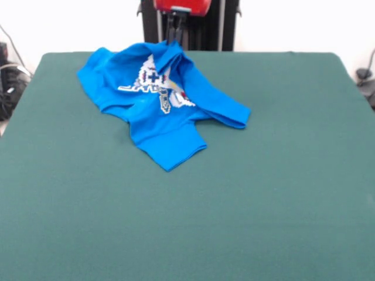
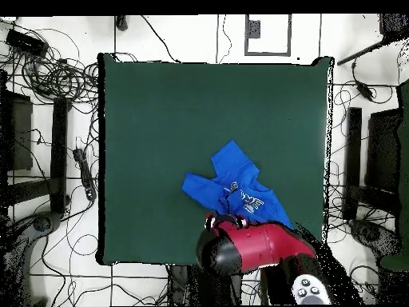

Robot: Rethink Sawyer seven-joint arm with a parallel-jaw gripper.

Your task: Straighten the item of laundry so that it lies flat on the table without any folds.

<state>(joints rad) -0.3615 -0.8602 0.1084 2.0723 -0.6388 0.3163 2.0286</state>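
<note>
shirt (image 1: 167, 111): crumpled blue tee, folded over itself, print partly showing, sits near the table's (image 1: 263, 193) far edge, left of middle in the front view
gripper (image 1: 174, 36): right over the shirt's far edge, closed and pinching cloth
arm (image 2: 260, 246): red, covers that edge from overhead
</note>
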